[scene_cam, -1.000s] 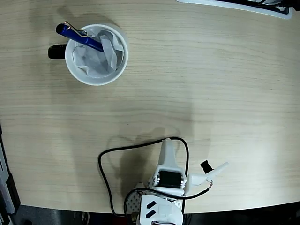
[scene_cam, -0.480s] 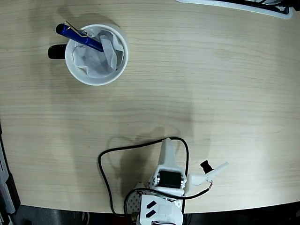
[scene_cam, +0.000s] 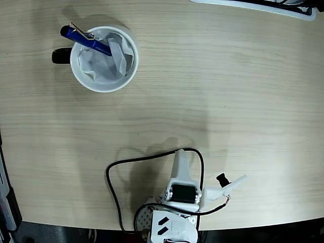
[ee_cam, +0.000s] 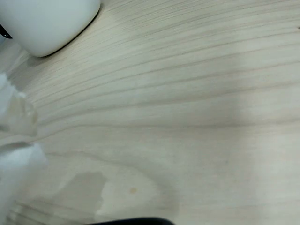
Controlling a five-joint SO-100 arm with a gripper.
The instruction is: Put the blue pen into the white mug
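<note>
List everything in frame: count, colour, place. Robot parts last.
mug: 1, white with black handle, upper left of fixed view; its wall also shows top left in wrist view
paper: crumpled, white, lining the mug's inside
pen: 1, blue with silver clip, in the mug, leaning over its upper-left rim
table: 1, light wood grain, under everything
cable: 1, black, looping by the arm's base
arm: 1, white, folded at bottom edge
gripper: 1, white, holding nothing; open or shut unclear
</note>
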